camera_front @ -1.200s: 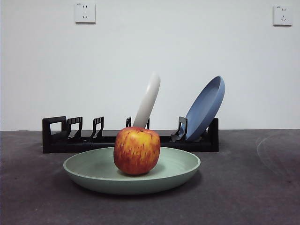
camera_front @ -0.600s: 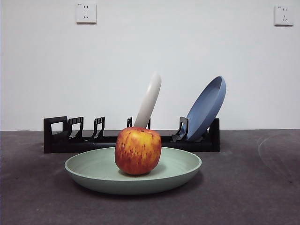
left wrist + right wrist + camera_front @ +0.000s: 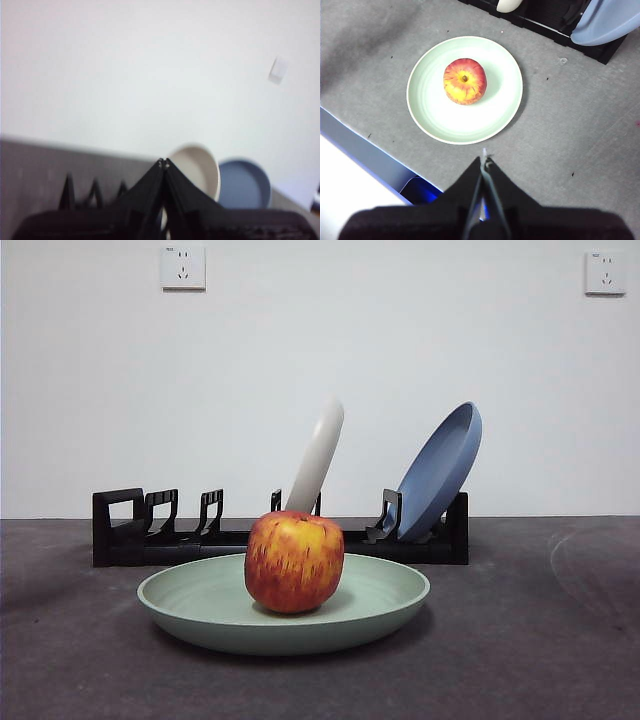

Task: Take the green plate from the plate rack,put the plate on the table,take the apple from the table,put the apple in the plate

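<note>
The red and yellow apple [image 3: 294,562] rests in the middle of the green plate [image 3: 190,602], which lies flat on the dark grey table [image 3: 530,640] in front of the black plate rack [image 3: 130,530]. From high above, the right wrist view shows the apple [image 3: 464,81] on the green plate [image 3: 495,107], with my right gripper [image 3: 484,159] shut and empty, well clear of the plate's rim. My left gripper [image 3: 163,163] is shut and empty, raised and facing the rack's far plates. Neither gripper shows in the front view.
A cream-white plate [image 3: 318,455] and a blue plate [image 3: 440,472] lean in the rack's slots. The table's near edge [image 3: 365,150] runs close to the green plate in the right wrist view. Two wall sockets [image 3: 183,267] hang on the white wall.
None in the things; the front picture has shifted by a few pixels only.
</note>
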Robot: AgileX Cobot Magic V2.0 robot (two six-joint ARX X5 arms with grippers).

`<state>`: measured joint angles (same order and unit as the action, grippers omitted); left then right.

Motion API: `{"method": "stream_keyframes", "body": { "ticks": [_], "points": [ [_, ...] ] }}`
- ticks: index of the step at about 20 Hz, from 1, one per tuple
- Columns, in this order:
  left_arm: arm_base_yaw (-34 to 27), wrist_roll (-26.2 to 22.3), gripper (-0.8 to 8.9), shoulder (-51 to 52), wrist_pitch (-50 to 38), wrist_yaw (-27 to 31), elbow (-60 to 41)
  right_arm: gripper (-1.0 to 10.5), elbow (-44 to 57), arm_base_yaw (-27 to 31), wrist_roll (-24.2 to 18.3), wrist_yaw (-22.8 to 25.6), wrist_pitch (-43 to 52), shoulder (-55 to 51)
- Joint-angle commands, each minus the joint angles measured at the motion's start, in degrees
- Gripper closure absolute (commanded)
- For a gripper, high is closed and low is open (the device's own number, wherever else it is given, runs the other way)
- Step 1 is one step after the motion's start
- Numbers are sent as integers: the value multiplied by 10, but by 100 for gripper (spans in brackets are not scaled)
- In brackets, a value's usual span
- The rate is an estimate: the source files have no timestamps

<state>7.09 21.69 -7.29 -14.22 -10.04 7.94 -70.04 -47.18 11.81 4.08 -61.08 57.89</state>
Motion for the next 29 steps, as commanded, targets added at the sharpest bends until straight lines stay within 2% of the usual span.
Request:
{"method": "stream_keyframes", "body": {
  "ticks": [1, 4, 8, 14, 18, 29],
  "points": [
    [-12, -13, 817, 29, -63, 8, -41, 963, 5, 0, 6, 1, 2, 0],
    [-31, -19, 817, 57, -61, 29, -74, 963, 5, 0, 6, 1, 2, 0],
    [-47, -29, 817, 70, 22, 69, -74, 963, 5, 0, 6, 1, 2, 0],
    [-54, -44, 817, 70, 236, 138, -74, 963, 5, 0, 6, 1, 2, 0],
    [-54, -81, 817, 70, 238, 141, -74, 963, 5, 0, 6, 7, 2, 0],
    [-54, -80, 817, 57, 234, 141, -74, 963, 5, 0, 6, 9, 2, 0]
  ]
}}
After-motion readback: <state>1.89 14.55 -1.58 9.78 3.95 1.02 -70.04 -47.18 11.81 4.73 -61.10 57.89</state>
